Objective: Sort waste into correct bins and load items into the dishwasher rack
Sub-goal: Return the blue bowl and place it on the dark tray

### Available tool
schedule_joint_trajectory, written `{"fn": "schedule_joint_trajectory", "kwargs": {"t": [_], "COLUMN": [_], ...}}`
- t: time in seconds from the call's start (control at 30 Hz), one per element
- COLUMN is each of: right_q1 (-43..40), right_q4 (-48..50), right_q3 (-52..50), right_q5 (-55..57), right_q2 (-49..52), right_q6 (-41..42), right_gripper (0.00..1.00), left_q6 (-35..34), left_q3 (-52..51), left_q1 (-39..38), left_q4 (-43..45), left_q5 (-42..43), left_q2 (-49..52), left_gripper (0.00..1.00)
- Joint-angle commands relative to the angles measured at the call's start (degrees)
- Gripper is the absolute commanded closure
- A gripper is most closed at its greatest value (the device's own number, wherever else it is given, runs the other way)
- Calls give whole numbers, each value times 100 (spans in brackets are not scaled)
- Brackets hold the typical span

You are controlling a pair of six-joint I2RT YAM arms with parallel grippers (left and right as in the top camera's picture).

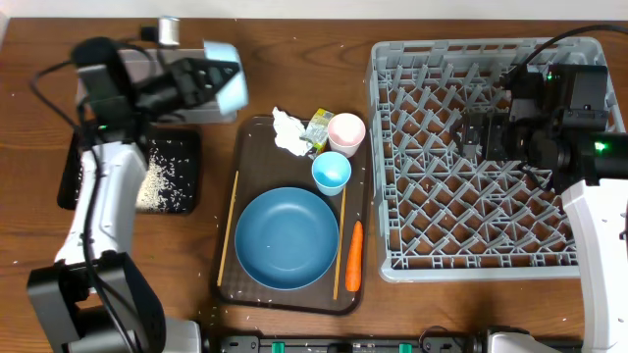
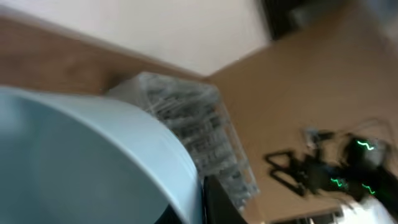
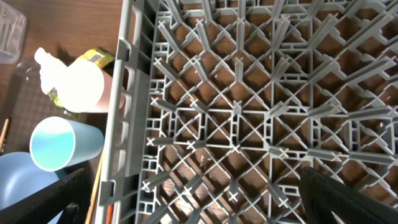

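— What is the tabletop like?
— A brown wooden table (image 1: 294, 59), its grain running left to right. It is sprinkled with white specks, thickest toward the upper middle and lower left of the overhead view.
— And the room around it?
— Little shows. The left wrist view is blurred. A pale surface fills its top, and I cannot tell whether that is a wall.
— Where is the bowl?
— Upper left of the overhead view. The left gripper (image 1: 206, 80) is clamped on the light-blue bowl (image 1: 230, 86), which is tipped on its side above the clear tub (image 1: 201, 114).
— And below that?
— The black tray (image 1: 71, 184) sits at the left edge, with a heap of rice (image 1: 162, 181) in its right part.
— The middle of the table?
— A dark-brown serving tray (image 1: 257, 147) carries the blue plate (image 1: 287, 238). Above the plate are a blue cup (image 1: 332, 173), a pink cup (image 1: 345, 131), crumpled tissue (image 1: 287, 131) and a yellow-green wrapper (image 1: 319, 126). One of the chopsticks (image 1: 228, 227) lies left of the plate, the other right of it. The carrot (image 1: 354, 255) lies at the tray's right edge, just beside the rack (image 1: 412, 245).
— And the right side?
— The grey rack fills it. The right gripper (image 1: 478, 134) hangs over its upper part, jaws spread wide and empty.
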Motion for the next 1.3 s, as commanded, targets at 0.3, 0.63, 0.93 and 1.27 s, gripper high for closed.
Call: {"fn": "schedule_joint_trajectory", "kwargs": {"t": [0.3, 0.63, 0.93, 1.27], "right_q1": [-52, -50, -52, -52], "right_q4": [101, 59, 52, 59], "right_q3": [20, 11, 11, 11], "right_q5": [-4, -9, -7, -4], "right_q2": [50, 190, 195, 195], "right_q6": [-66, -66, -66, -66], "right_gripper": [1, 1, 1, 1], "left_q6": [2684, 2861, 2863, 2863], "left_q3": [15, 13, 13, 13], "left_q1": [-2225, -2940, -3132, -3528], "left_q4": [-2435, -3344, -3407, -4113], "left_q5": [-5578, -7222, -6811, -6800], "left_q2": [-2, 393, 988, 1001], "left_gripper": [94, 94, 94, 90]}}
